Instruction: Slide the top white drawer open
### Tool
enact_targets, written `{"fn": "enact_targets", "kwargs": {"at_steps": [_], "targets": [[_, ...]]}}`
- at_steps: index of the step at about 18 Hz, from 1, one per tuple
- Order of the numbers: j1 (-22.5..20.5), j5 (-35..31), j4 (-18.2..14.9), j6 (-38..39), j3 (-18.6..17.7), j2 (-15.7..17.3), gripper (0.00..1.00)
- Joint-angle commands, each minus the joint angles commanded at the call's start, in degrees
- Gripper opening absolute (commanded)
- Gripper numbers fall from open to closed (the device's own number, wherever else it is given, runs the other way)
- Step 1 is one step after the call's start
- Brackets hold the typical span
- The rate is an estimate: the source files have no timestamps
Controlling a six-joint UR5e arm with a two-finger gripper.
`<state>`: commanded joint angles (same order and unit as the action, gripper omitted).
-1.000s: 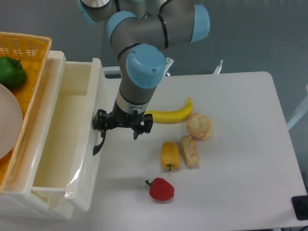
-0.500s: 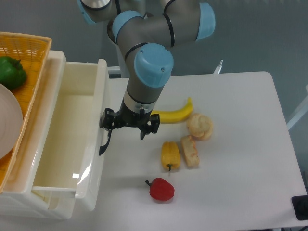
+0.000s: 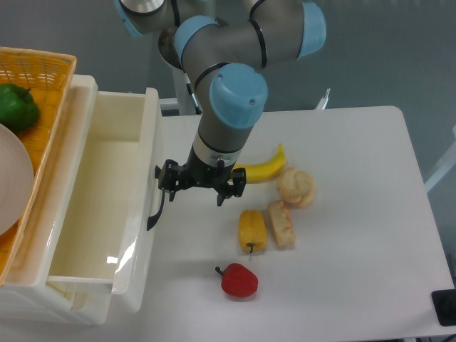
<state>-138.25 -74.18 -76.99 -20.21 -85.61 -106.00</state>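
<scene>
Matte white table (image 3: pixel 356 214) beside glossy top white drawer (image 3: pixel 92 206), pulled out; gripper (image 3: pixel 201 192) fingers spread.

Cream-white top white drawer (image 3: pixel 100 214), black handle (image 3: pixel 154 210), yellow banana (image 3: pixel 260 169), red pepper (image 3: pixel 238 280).

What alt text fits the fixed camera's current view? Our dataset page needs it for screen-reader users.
The top white drawer, a glossy cream plastic tray with a curved black handle, stands pulled open and looks empty, with the black two-finger gripper just right of the handle. A yellow banana and red pepper lie on the white table.
</scene>
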Motion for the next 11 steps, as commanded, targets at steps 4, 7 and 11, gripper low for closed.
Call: {"fn": "enact_targets", "kwargs": {"at_steps": [4,7,11], "targets": [[-1.0,-1.9,0.1,-7.5,1.3,0.1,1.00],[-0.9,-6.2,0.1,-14.8,1.3,0.3,1.00],[-0.8,-11.0,0.1,-22.0,1.2,0.3,1.00]]}}
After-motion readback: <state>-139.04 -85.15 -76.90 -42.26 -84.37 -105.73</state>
